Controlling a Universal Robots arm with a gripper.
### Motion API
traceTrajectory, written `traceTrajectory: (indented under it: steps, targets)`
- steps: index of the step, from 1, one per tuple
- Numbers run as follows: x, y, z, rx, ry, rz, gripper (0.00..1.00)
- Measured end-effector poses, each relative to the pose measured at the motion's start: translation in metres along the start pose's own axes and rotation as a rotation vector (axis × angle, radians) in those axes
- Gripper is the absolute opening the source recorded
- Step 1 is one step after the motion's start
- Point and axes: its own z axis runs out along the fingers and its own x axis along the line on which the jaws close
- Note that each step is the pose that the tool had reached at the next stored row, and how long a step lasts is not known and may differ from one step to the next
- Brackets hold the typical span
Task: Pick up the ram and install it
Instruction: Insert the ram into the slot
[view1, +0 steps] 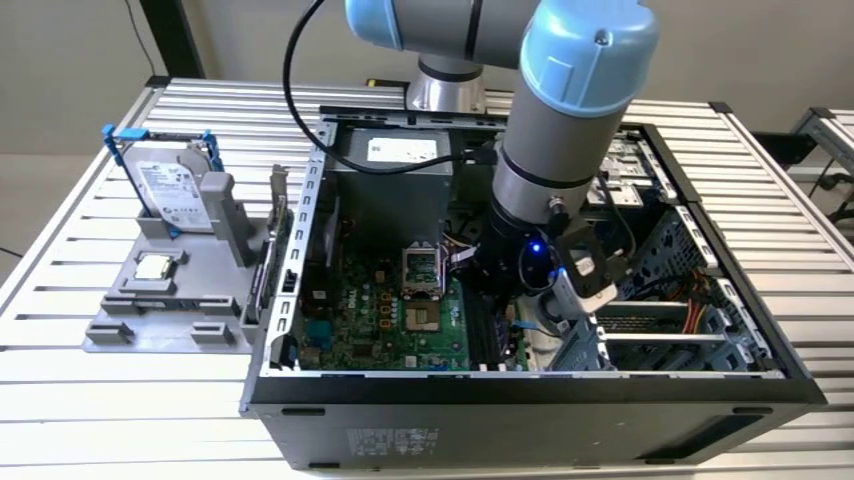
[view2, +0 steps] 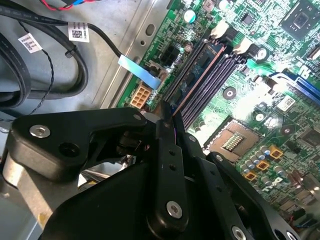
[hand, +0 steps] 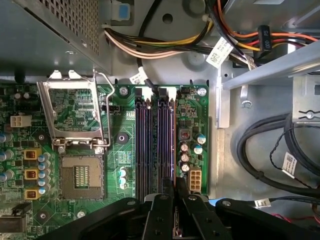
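- The gripper is seen low inside the computer case, over the right part of the motherboard as the exterior view's right goes. Its fingers are drawn nearly together, and a thin edge appears to be clamped between them.
- This thin edge is judged to be the ram. It is stood along the outermost of the memory slots, on the side near the small white connector. Whether it is already seated cannot be told.
- If the ram is not lined up with the slot, the notch may be missed, and the board edge or the slot contacts may be damaged when force is applied.
- If the white latches at the far end of the slots are not opened, the ram may be stopped halfway and left tilted.
- A slip in the fingers is possible, because only a narrow edge is held. The stick may then be dropped on the motherboard.
- The open processor socket lies near the slots and may be touched if the arm drifts sideways.
- The black cables beside the board may be caught by the gripper body.
- The grey holder with the hard drive is well apart at the exterior view's left and is not endangered.
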Motion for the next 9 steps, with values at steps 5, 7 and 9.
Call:
traceTrajectory:
  steps: [5,7,9]
  targets:
    - [0.0001,0.0002,0.0,0.0001,0.0,0.0,0.0]
    - [0.0001,0.0002,0.0,0.0001,0.0,0.0,0.0]
    - [0.0001,0.0002,0.0,0.0001,0.0,0.0,0.0]
